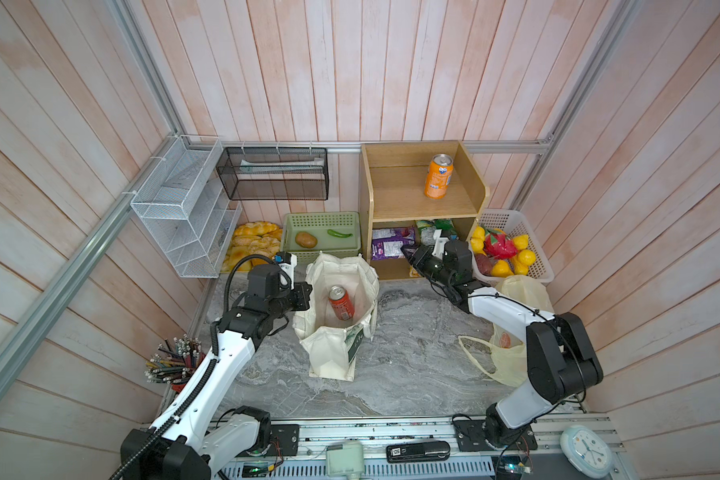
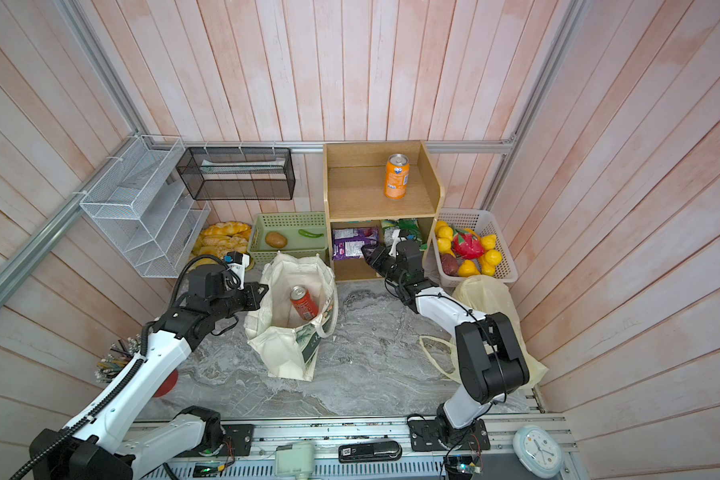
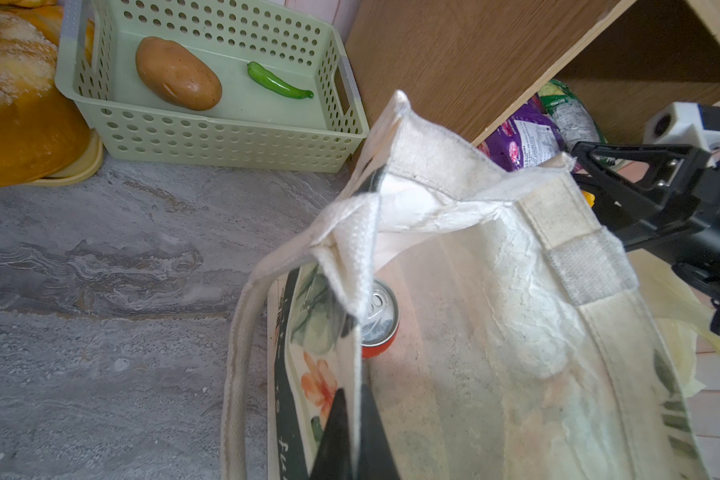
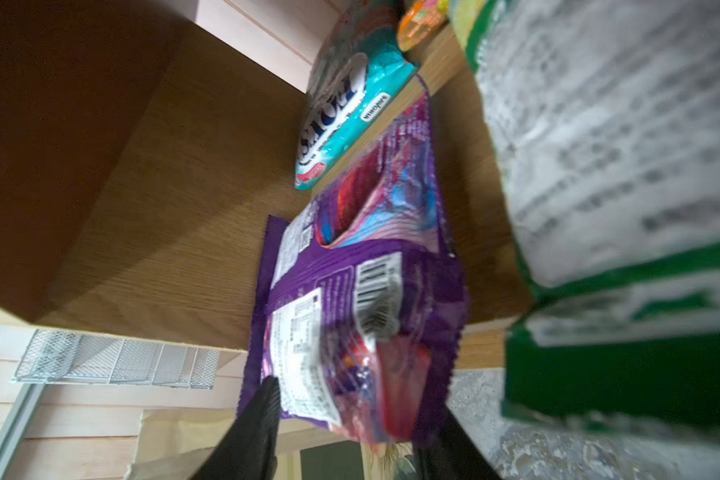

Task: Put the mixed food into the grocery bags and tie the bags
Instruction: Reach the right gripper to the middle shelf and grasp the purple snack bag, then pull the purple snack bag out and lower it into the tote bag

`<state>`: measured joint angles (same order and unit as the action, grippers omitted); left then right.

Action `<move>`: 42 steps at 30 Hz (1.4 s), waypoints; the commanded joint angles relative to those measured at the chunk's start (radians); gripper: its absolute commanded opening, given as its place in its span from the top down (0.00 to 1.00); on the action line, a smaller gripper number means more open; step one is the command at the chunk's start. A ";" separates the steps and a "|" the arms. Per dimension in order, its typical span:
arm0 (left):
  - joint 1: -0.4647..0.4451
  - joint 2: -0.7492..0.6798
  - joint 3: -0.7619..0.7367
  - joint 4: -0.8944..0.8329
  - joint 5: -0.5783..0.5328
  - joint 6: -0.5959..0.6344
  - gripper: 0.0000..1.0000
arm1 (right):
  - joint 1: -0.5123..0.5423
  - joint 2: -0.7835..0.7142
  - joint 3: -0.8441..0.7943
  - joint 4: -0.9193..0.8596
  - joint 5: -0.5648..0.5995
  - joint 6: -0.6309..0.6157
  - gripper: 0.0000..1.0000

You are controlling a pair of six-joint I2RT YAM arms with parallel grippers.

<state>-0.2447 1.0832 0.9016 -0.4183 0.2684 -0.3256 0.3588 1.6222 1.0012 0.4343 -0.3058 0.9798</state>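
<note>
The cream canvas tote (image 1: 333,357) (image 2: 283,357) stands open at mid-table with the red soda can (image 1: 341,302) (image 3: 381,332) inside. My left gripper (image 1: 308,295) (image 3: 352,395) is shut on the tote's left rim (image 3: 354,340). My right gripper (image 1: 408,251) (image 4: 358,395) reaches into the shelf's lower bay. Its fingers are at both sides of the purple snack packet (image 1: 391,245) (image 4: 350,291), whose near end overhangs the shelf edge. The pale-yellow plastic bag (image 1: 512,365) (image 2: 487,295) lies crumpled under the right arm. Yellow lemon-like fruits (image 1: 524,257) sit in the white basket (image 1: 533,232).
An orange soda can (image 1: 438,176) stands on the wooden shelf (image 1: 391,199). A green snack packet (image 4: 620,208) stands right beside the purple one. A green basket (image 1: 321,249) with a potato and a pepper sits behind the tote. Bread (image 1: 250,245) and a pencil cup (image 1: 171,361) are at the left.
</note>
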 commanded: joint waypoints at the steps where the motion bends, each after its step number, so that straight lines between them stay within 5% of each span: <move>1: 0.003 0.004 0.008 -0.008 0.017 0.003 1.00 | 0.005 0.035 0.017 0.067 -0.024 0.015 0.40; 9: 0.004 0.003 0.004 -0.011 0.010 0.003 1.00 | -0.012 0.134 0.047 0.179 -0.070 0.117 0.43; 15: 0.003 -0.002 -0.001 -0.008 0.011 0.001 1.00 | -0.020 0.113 0.009 0.233 -0.082 0.134 0.82; 20: 0.005 0.001 -0.005 -0.004 0.013 0.001 1.00 | -0.024 0.038 -0.043 0.229 -0.079 0.114 1.00; 33: 0.006 -0.007 -0.001 0.006 0.022 -0.014 1.00 | 0.060 -0.420 -0.233 -0.067 0.025 -0.089 1.00; 42: 0.006 -0.005 0.011 0.015 0.039 -0.026 1.00 | 0.282 -0.568 -0.074 -0.321 0.192 -0.318 1.00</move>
<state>-0.2420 1.0828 0.9020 -0.4110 0.2874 -0.3450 0.6003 1.0607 0.8433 0.1894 -0.1810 0.7826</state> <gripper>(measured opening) 0.060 0.054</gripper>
